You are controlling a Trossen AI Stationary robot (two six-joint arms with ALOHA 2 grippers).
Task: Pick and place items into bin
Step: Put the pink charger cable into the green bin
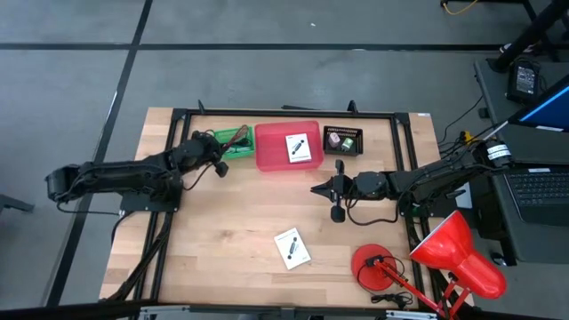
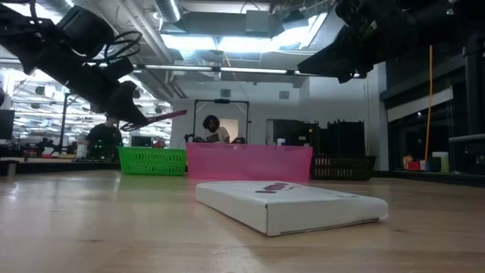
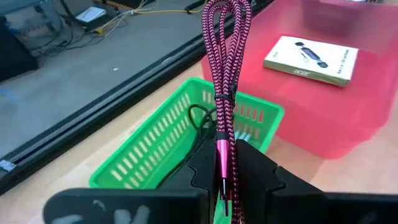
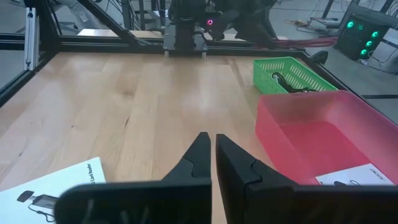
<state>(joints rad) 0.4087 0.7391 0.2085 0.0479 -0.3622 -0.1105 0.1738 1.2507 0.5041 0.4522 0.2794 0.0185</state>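
My left gripper (image 3: 225, 155) hovers over the near end of the green basket (image 3: 168, 140), shut on a bundled pink-and-black braided cord (image 3: 225, 50). In the high view it is at the basket's left (image 1: 216, 158). A dark cord (image 3: 198, 117) lies inside the basket. The pink bin (image 1: 271, 151) holds one white card (image 1: 299, 148). A second white card (image 1: 292, 248) lies flat on the table's near middle. My right gripper (image 4: 213, 146) is shut and empty, held above the table (image 1: 317, 188) right of centre. My left gripper pinches the cord's plug end (image 3: 222, 163) between its two fingers. The fingers lie along the cord, coming level from the table's left. The looped bundle sticks out ahead of the fingertips (image 2: 163, 116), lifted clear above the green basket and reaching toward the pink bin.
A small black bin (image 1: 342, 140) with green and pinkish pieces stands right of the pink bin. The red desk lamp (image 1: 449, 253) fills the near right corner. A black frame (image 1: 293, 112) runs along the table's far edge. Bare wood lies between the arms.
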